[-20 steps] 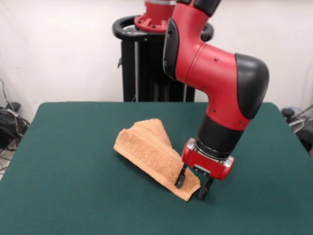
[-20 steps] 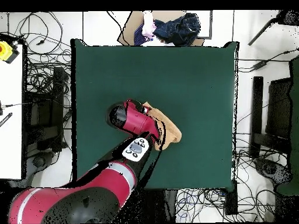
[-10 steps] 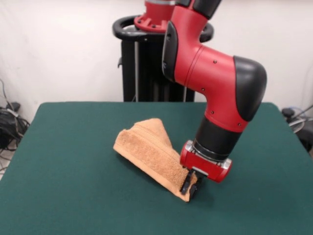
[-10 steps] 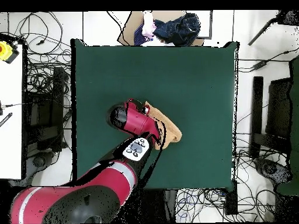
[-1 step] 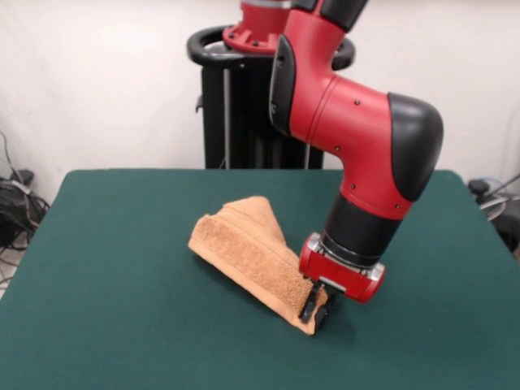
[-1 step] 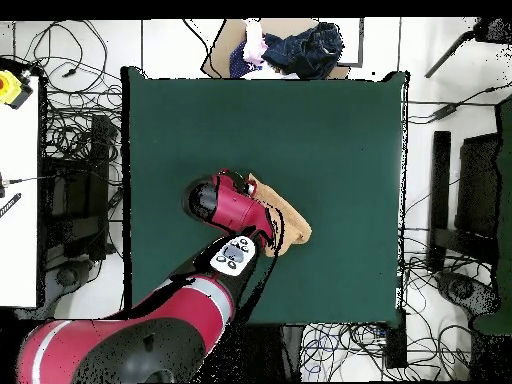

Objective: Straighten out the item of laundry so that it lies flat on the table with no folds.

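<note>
The item of laundry is a light orange terry towel, folded into a thick wedge near the middle of the dark green table. A flat woven band runs along its upper fold. My gripper is shut on the towel's near right corner, down at the table top. From overhead, the towel shows only partly beside the red arm, and the gripper itself is only partly hidden under the arm.
A pile of dark clothes lies beyond the table's far edge in the overhead view. Cables and equipment surround the table on the floor. The green cloth extends widely on all sides of the towel.
A second ago the fingers stood open astride the towel's corner; they have since shut on it. Nothing has moved in the last half second.
</note>
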Controlling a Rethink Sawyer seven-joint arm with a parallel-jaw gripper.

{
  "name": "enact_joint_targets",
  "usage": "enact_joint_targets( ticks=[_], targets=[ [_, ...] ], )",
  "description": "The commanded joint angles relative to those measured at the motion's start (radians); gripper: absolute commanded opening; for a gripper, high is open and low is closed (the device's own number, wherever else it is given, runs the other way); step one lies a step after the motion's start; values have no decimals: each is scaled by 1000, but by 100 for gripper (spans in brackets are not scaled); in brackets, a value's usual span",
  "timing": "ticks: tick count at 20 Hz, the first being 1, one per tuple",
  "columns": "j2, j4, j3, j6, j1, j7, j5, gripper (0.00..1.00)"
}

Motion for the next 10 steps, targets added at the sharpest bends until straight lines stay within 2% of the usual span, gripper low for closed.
enact_joint_targets(
  ticks=[1, 6, 10],
  targets=[
    [41, 79, 98, 53, -27, 286, 56, 0],
    [-5, 92, 75, 97, -21, 275, 45, 0],
    [-79, 134, 89, 123, -33, 254, 30, 0]
  ],
)
